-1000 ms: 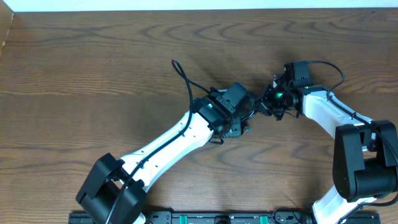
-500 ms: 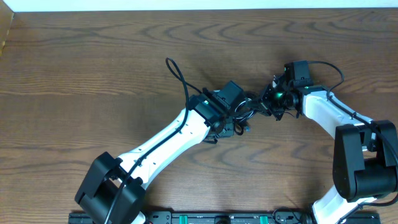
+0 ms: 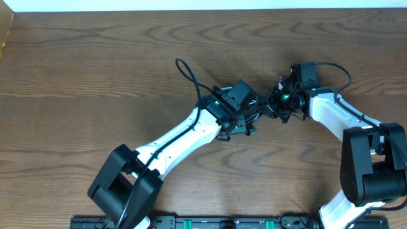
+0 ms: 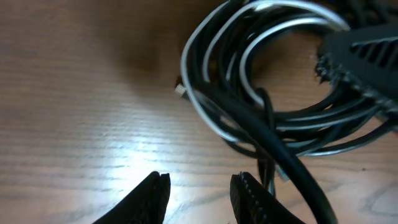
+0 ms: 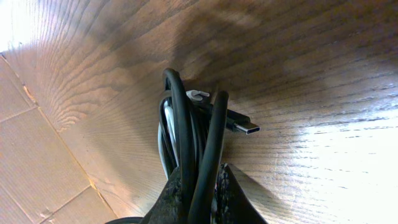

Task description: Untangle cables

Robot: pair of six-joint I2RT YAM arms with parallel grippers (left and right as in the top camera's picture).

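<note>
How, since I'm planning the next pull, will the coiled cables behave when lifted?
Probably floppy: the cables lie in loose curved loops, so they should sag and trail. Likely light, being thin beside the right fingers pinching them. Loops overlap, so a pull may drag the whole bundle.

No legible text, labels, brands, numbers or signs in any view; nothing to read.
</note>
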